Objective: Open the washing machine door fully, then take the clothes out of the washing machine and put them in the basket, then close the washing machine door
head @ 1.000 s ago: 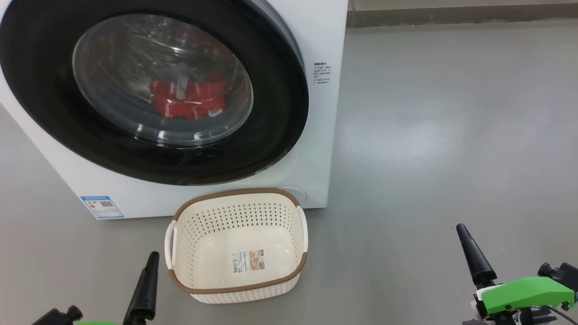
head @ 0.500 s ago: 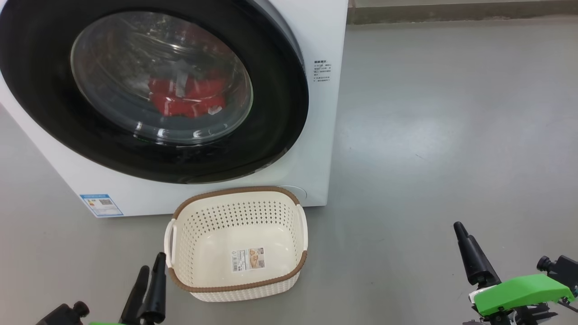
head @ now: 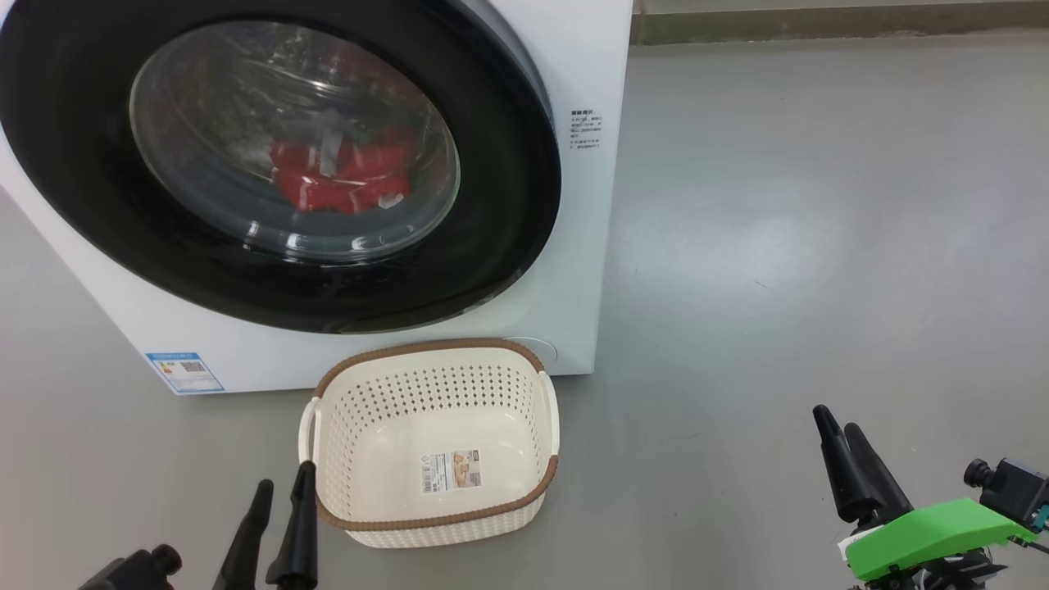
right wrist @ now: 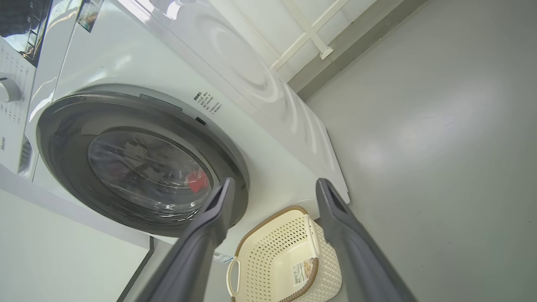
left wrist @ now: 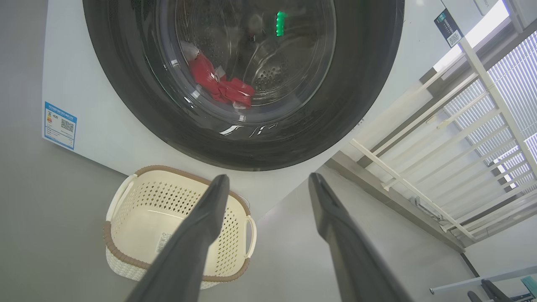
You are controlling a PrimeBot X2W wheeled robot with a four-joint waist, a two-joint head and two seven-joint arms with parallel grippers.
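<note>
Just right of the left hand [head: 285, 475] stands the basket [head: 426, 347].

the washing machine door [head: 215, 131] stood shut over red clothes [head: 340, 176]; the empty cream basket [head: 426, 348] sat just beside the left fingers [head: 301, 524].

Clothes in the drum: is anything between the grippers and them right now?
Yes. The washing machine door covers the opening, its glass in front of the red clothes. The left gripper and right gripper hang open, low, apart from it.
</note>
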